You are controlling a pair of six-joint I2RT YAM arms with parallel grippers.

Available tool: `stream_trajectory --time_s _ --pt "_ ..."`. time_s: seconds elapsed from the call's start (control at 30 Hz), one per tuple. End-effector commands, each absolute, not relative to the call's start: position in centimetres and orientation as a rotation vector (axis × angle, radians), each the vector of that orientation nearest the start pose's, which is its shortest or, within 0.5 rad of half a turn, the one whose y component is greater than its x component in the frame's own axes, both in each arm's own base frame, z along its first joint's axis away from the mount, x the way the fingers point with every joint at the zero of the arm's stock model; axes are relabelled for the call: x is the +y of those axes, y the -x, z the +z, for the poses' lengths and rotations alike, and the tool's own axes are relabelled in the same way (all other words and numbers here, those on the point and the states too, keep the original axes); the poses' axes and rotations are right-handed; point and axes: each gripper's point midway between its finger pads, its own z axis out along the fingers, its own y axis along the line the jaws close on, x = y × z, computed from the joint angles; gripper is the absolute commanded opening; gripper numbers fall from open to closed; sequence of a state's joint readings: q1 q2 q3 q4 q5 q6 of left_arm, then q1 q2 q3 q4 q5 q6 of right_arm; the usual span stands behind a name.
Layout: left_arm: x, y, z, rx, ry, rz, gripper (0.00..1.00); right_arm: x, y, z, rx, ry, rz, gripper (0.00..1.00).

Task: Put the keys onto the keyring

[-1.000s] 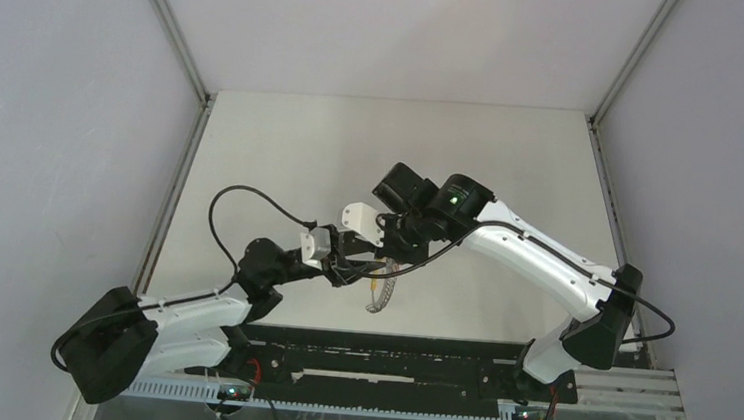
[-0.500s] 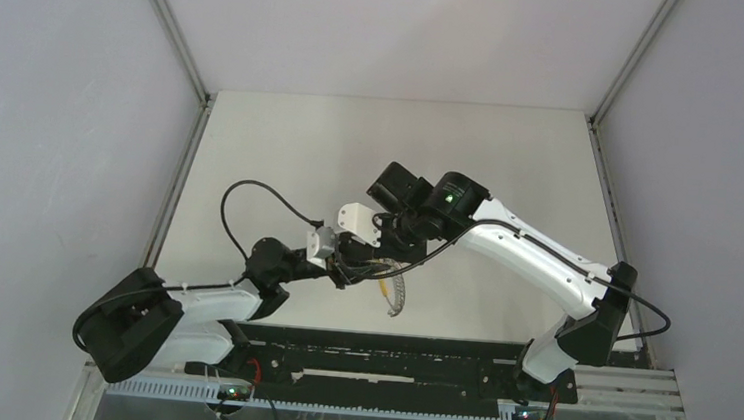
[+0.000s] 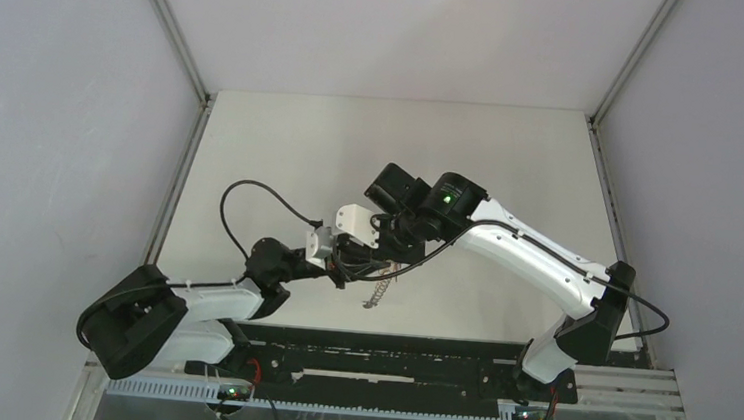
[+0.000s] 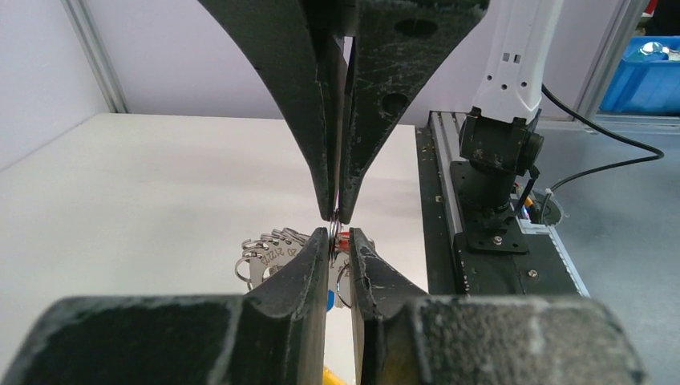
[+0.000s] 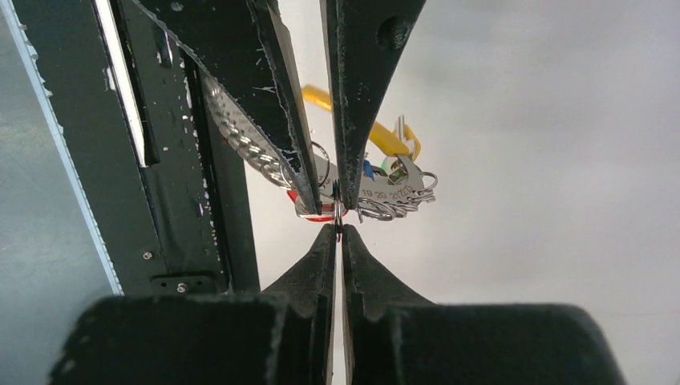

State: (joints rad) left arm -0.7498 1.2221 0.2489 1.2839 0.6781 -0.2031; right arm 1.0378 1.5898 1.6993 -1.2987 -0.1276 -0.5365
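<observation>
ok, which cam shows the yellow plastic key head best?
Right wrist: the yellow plastic key head shows largest there, in clear colour. Left wrist catches only a yellow sliver at its bottom edge. Top external shows only the dangling bunch, no colour.

Bright even overhead light, faint soft shadows, slight close-range blur

Left pincer [image 4: 338,235] meets the closed right pincer [image 5: 337,229] tip to tip.

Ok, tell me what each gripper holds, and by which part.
The right gripper is shut on the keyring, pinching its thin wire. The left gripper stands narrow around that ring beside the red key; whether it grips cannot be told.
</observation>
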Motion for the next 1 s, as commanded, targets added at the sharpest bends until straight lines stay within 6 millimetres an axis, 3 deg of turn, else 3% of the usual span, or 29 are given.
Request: stream_trajectory --time_s 0.0,0.1,0.23,0.43,0.73,0.97 --pt "-31.1 -16.0 23.3 1.023 -0.946 -1.234 0.19 29.3 -16.3 23.6 1.854 1.982 0.335 0.00" --pt "-31.2 -16.1 23.0 1.032 -0.949 -1.238 0.16 29.3 -16.2 23.7 1.846 1.980 0.343 0.00" --pt "-31.2 -16.0 23.1 1.029 -0.951 -1.240 0.01 29.3 -16.1 23.7 1.838 1.978 0.351 0.00" --pt "-30.4 -15.6 24.2 0.979 -0.932 -1.214 0.00 28.8 -16.3 23.9 1.844 1.916 0.394 0.01" --pt "-28.9 -15.3 26.6 0.893 -0.876 -1.161 0.00 27.6 -16.2 27.1 1.692 1.635 0.729 0.25" --pt "-28.5 -15.3 27.9 0.845 -0.857 -1.138 0.00 27.1 -16.3 29.3 1.533 1.456 1.007 0.27"
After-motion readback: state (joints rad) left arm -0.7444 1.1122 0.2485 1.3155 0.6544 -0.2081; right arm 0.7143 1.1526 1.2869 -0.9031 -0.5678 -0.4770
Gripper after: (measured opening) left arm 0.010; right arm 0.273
